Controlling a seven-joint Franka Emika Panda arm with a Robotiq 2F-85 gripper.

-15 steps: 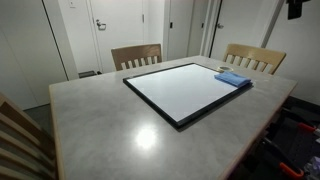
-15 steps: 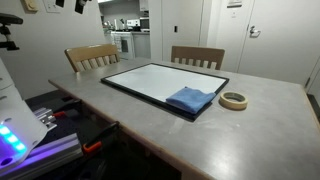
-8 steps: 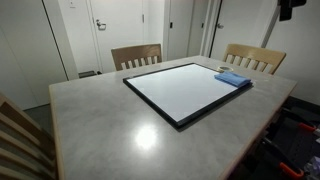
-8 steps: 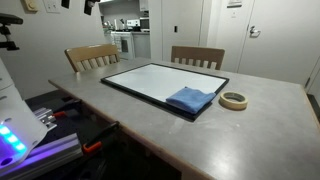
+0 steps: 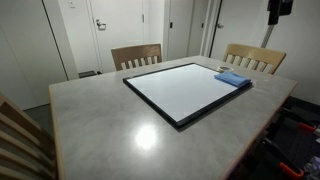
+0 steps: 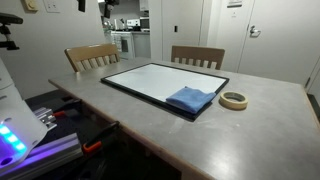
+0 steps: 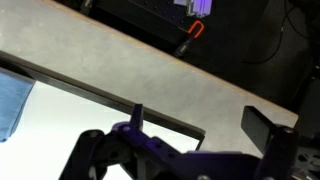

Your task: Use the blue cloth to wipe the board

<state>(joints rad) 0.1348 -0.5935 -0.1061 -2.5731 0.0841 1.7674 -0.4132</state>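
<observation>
The board [image 5: 190, 92] is a large whiteboard with a thin black frame, lying flat on the grey table; it shows in both exterior views [image 6: 150, 82]. The blue cloth [image 5: 233, 78] lies rumpled on one corner of the board, also visible in an exterior view [image 6: 189, 99] and at the left edge of the wrist view [image 7: 10, 105]. My gripper [image 7: 205, 125] is open and empty, its fingers wide apart, looking down on the board's corner [image 7: 60, 128]. It hangs high above the table at the top edge of both exterior views [image 5: 279, 8] [image 6: 105, 5].
A roll of masking tape [image 6: 234, 100] lies on the table [image 5: 100, 120] beside the cloth. Wooden chairs [image 5: 136, 56] [image 5: 254, 58] stand at the far side, another at the near left [image 5: 20, 140]. Cables and equipment sit on the floor beyond the table edge [image 7: 195, 25].
My gripper has shifted sideways high above the table, toward the board. The cloth, board and tape have not moved.
</observation>
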